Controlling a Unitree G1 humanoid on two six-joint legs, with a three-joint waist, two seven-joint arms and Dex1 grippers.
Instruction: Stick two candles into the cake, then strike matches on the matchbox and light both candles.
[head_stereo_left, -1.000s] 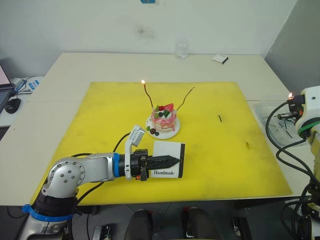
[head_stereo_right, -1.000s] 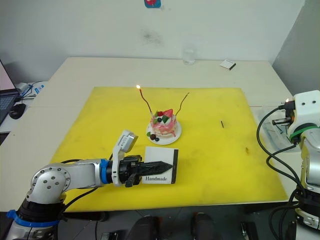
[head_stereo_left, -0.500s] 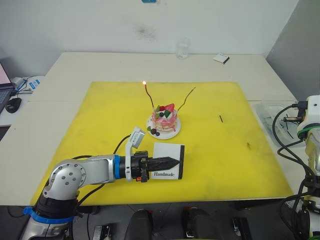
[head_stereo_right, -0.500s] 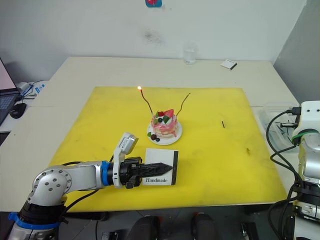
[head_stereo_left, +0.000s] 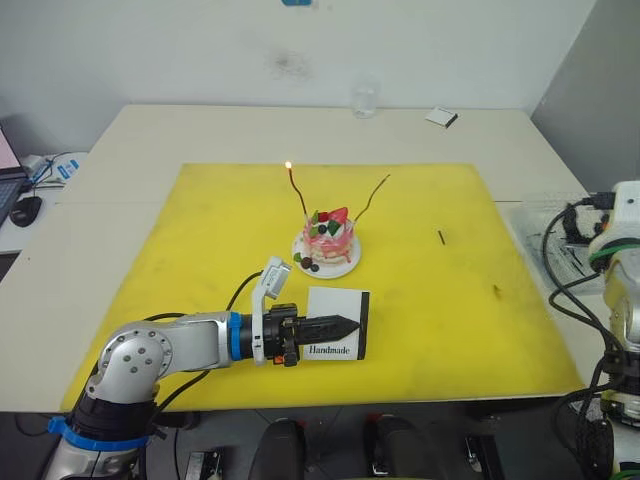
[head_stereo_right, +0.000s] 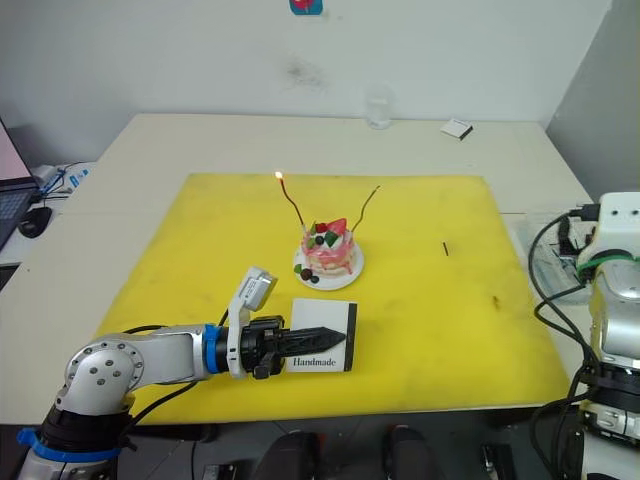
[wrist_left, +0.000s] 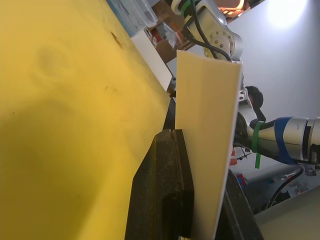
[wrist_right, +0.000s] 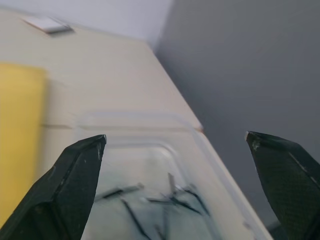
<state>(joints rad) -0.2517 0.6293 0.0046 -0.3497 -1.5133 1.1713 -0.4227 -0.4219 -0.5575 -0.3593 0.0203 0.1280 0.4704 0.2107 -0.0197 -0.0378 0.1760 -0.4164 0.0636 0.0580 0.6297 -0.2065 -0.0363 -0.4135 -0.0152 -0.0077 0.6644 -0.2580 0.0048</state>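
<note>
Left eye view: small round pink cake (head_stereo_left: 327, 238) on a white plate, frame centre, two thin wavy candles (head_stereo_left: 297, 195) upright in it, the left one lit. Lower centre, left gripper (head_stereo_left: 335, 324) fingers clamped on the flat white "Handmade" matchbox (head_stereo_left: 338, 322).

Right wrist view: right gripper (wrist_right: 175, 150) fingers wide apart above a clear plastic tray (wrist_right: 165, 150) holding short dark matches (wrist_right: 131, 216).

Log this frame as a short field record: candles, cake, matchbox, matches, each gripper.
cake: cake on a white plate, on the yellow mat
red candle: red candle stuck in the cake, lit, flame at its tip
gold candle: gold candle stuck in the cake, no flame
matchbox: matchbox held above the mat, in front of the cake
left gripper: left gripper jaws shut on the matchbox
right gripper: right gripper jaws open over a clear tray of matches
loose match: match on the mat, right of the cake
</note>
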